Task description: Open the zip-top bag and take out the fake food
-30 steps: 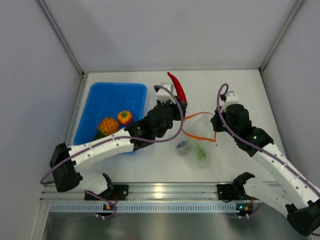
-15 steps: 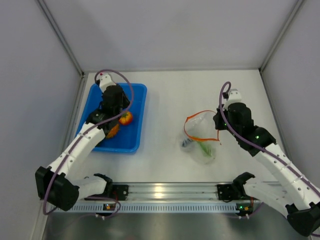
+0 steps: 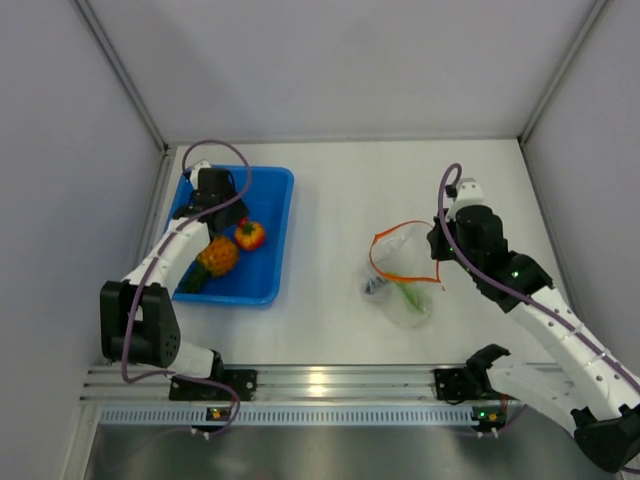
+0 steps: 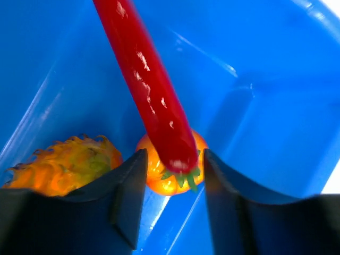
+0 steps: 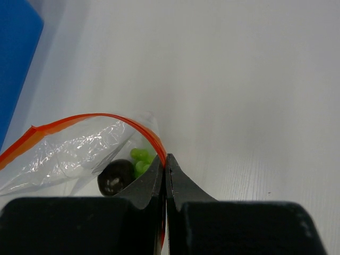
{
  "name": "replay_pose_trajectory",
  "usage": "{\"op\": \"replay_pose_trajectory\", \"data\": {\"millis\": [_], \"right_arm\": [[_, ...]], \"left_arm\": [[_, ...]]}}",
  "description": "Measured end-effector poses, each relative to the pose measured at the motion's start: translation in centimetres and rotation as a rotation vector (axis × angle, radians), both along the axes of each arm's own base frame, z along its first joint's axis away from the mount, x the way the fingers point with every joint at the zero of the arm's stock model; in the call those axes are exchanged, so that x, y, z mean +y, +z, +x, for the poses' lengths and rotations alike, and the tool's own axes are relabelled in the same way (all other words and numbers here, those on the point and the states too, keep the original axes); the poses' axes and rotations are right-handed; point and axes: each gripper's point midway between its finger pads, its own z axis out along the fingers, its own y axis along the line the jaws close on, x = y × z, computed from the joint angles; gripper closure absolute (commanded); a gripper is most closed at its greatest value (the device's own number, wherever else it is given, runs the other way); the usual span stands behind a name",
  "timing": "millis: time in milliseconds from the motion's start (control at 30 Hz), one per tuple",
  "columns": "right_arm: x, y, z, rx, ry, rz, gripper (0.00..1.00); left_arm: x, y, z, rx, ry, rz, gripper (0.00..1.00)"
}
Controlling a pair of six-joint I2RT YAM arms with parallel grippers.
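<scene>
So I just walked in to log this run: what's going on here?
The left gripper hangs over the blue tray with the red chili between its parted jaws, apparently loose, above a tomato and a pineapple-like piece. The right gripper is shut on the orange strip of the zip-top bag, holding its mouth open; green pieces and a dark piece are inside.

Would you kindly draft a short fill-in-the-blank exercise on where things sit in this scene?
1. The zip-top bag is pinched at its zip strip by the ____ claw.
2. The red chili pepper sits between the jaws of the ____ claw.
3. The tomato and the pineapple lie in the ____ tray.
4. Green pieces and a dark piece lie inside the zip-top ____.
Missing words: right; left; blue; bag.
</scene>
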Motion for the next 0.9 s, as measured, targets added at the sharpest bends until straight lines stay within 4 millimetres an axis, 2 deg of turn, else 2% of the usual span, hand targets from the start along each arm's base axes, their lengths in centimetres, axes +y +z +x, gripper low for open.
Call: {"op": "replay_pose_trajectory", "data": {"millis": [67,100,333,467,567,733,900], "right_arm": [[0.0,-0.1,-0.1,0.004,0.000,-0.002,1.00],[0.0,-0.1,-0.1,0.005,0.000,-0.003,1.00],[-0.2,0.0,-0.3,0.005,0.004,-0.010,1.00],[-0.3,0.3,-0.5,0.007,0.005,-0.012,1.00],[-0.3,0.4,-0.5,0.006,0.005,-0.010,1.00],[-0.1,0.6,-0.6,0.008,0.007,0.004,1.00],[0.2,1.1,-0.6,0.011,0.008,0.024,1.00]], "left_arm": [[-0.1,-0.8,0.1,0.026,-0.005,-0.015,0.35],[-0.1,-1.0,0.2,0.029,-0.005,-0.021,0.27],[-0.8,0.1,0.4,0.008,-0.027,-0.075,0.21],[-2.1,2.6,0.2,-0.042,-0.090,-0.127,0.20],[-3.7,5.6,0.1,-0.105,-0.167,-0.184,0.25],[-6.3,9.9,-0.8,-0.194,-0.289,-0.250,0.26],[-12.3,13.1,-2.8,-0.246,-0.471,-0.285,0.29]]}}
